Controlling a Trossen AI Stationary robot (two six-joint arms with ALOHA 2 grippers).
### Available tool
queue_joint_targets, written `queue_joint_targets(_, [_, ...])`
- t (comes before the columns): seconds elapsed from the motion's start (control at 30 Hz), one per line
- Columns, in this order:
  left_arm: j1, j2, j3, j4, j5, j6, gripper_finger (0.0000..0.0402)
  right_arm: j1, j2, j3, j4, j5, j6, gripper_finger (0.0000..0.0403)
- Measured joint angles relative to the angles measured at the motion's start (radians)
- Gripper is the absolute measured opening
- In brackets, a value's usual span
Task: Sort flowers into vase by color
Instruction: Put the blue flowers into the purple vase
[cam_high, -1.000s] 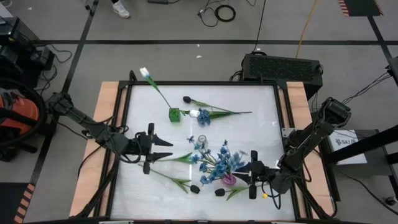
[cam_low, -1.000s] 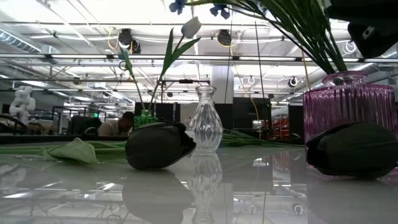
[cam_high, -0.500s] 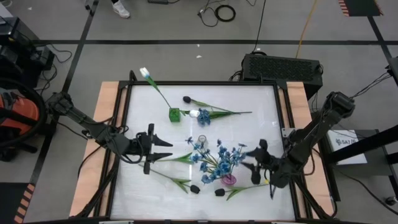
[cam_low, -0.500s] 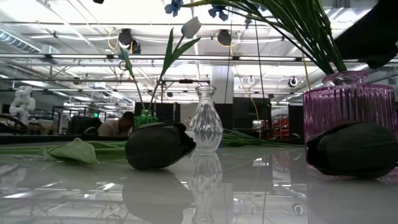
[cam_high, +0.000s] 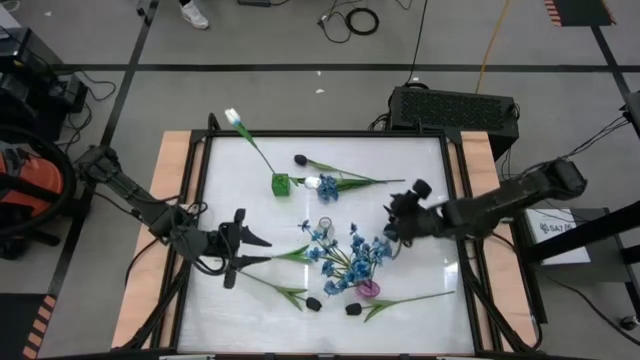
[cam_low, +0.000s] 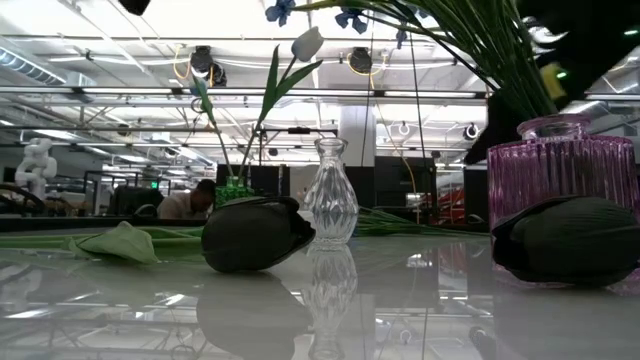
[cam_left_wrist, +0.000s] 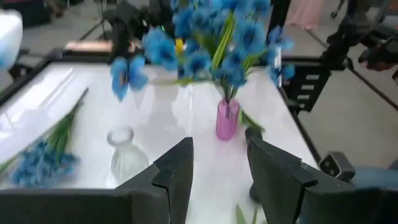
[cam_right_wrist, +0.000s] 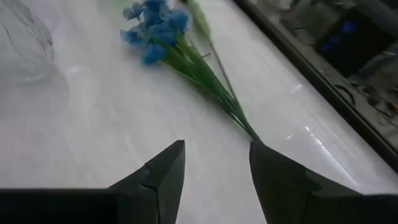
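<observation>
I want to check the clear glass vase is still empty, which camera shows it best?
The low view: the clear glass vase stands upright in plain side profile, nothing in it. The high view shows only its small rim from above; the left wrist view shows it blurred; the right wrist view catches just an edge.

A bunch of blue-bloomed artificial sprays (cam_high: 350, 258) stands upright in a small pink ribbed glass vase (cam_high: 369, 289), just beside the open right gripper (cam_high: 397, 222) on its left-arm side. A white tulip (cam_high: 234, 117) on a long green stem leans out of a small green vase (cam_high: 281, 184), well away from both grippers. A loose blue spray (cam_right_wrist: 155, 28) lies flat just ahead of the right gripper's fingers. A clear glass vase (cam_high: 324, 226) stands between the two grippers. Black tulip buds (cam_high: 313, 303) on leafy stems lie flat near the left gripper (cam_high: 243, 262); one more (cam_high: 300, 159) seems to lie beside the green vase.
</observation>
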Motion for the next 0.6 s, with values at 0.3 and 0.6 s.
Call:
queue_joint_targets(0.3, [-0.047, 0.023, -0.023, -0.039, -0.031, -0.086, 0.016, -0.344, 0.0, 0.0, 0.215, -0.353, -0.494, 0.0171])
queue_joint_targets(0.6, [-0.075, 0.041, -0.07, -0.035, -0.053, -0.17, 0.016, -0.562, 0.035, 0.0, 0.248, -0.642, -0.754, 0.0171])
